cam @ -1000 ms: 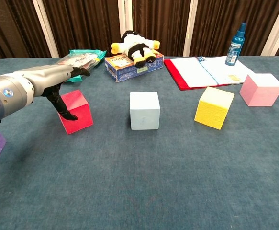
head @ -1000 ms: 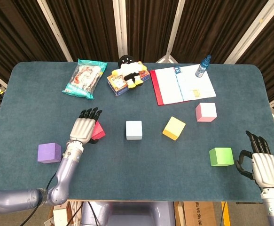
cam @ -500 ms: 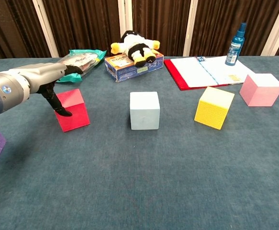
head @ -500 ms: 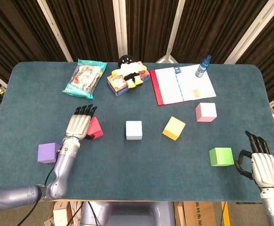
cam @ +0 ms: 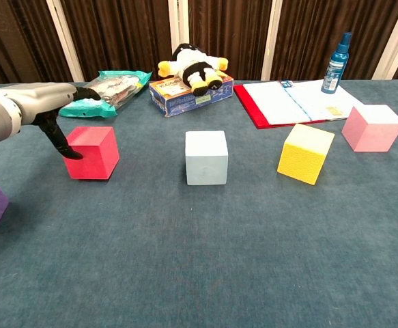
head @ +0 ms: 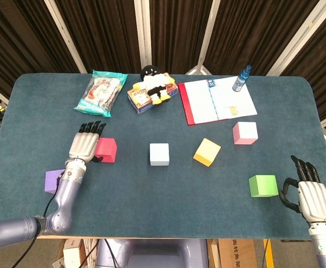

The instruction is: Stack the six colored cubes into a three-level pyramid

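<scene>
Six cubes lie apart on the blue table [head: 163,195]: purple [head: 55,180] at the left, red [head: 105,150], light blue [head: 159,154], yellow [head: 207,152], pink [head: 245,133] and green [head: 263,185]. My left hand [head: 84,144] hovers just left of the red cube [cam: 91,152] with its fingers stretched out; in the chest view the thumb touches the cube's upper left face. It grips nothing. My right hand [head: 311,192] sits near the table's front right corner, to the right of the green cube, fingers apart and empty. The chest view does not show it.
Along the back of the table lie a snack bag [head: 102,92], a plush toy on a small box [head: 151,89], an open red binder [head: 216,100] and a blue spray bottle [head: 241,78].
My left hand has drifted left and slightly back. The red cube has shifted left with it and turned square to the table edge. The right hand has stayed put.
</scene>
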Action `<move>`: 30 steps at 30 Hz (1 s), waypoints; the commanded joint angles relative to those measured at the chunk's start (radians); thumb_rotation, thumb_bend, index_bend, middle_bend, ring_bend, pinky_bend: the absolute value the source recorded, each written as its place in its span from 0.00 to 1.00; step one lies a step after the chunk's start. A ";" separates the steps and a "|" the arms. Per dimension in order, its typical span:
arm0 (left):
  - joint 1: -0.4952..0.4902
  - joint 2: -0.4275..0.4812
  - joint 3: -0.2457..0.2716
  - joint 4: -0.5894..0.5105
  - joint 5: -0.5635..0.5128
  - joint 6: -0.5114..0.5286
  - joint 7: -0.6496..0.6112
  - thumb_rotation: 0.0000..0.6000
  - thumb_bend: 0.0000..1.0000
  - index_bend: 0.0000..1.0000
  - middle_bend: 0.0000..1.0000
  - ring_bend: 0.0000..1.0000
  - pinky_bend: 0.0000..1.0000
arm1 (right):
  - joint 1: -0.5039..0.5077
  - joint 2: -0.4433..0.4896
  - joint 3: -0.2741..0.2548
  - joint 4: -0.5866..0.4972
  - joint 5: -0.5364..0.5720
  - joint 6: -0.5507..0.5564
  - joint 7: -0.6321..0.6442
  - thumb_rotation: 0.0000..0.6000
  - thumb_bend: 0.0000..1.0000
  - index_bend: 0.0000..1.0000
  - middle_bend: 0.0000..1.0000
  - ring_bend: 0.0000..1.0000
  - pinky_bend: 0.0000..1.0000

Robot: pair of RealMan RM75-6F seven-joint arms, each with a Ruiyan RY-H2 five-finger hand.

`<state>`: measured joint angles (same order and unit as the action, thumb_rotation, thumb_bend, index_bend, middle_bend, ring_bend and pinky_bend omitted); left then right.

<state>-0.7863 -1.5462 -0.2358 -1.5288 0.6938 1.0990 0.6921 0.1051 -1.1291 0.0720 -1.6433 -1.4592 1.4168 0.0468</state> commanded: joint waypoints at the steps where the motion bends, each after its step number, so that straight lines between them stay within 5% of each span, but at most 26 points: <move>1: -0.002 0.009 0.004 -0.004 -0.009 -0.012 0.000 1.00 0.22 0.00 0.04 0.00 0.03 | 0.000 0.000 0.000 -0.001 0.001 0.000 -0.001 1.00 0.39 0.00 0.00 0.00 0.00; 14: -0.040 0.061 0.010 -0.050 -0.089 -0.132 -0.027 1.00 0.22 0.00 0.09 0.00 0.03 | 0.001 0.002 -0.001 -0.004 0.005 -0.004 -0.007 1.00 0.39 0.00 0.00 0.00 0.00; 24: -0.057 0.071 0.031 -0.039 -0.089 -0.134 -0.046 1.00 0.22 0.00 0.27 0.00 0.03 | 0.000 0.001 0.001 -0.004 0.009 -0.004 -0.012 1.00 0.39 0.00 0.00 0.00 0.00; 30: -0.064 0.069 0.038 -0.027 -0.085 -0.135 -0.061 1.00 0.22 0.00 0.27 0.00 0.03 | 0.001 0.000 0.000 -0.004 0.009 -0.004 -0.018 1.00 0.39 0.00 0.00 0.00 0.00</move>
<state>-0.8490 -1.4767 -0.1989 -1.5570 0.6077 0.9651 0.6330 0.1059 -1.1295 0.0723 -1.6475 -1.4498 1.4127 0.0287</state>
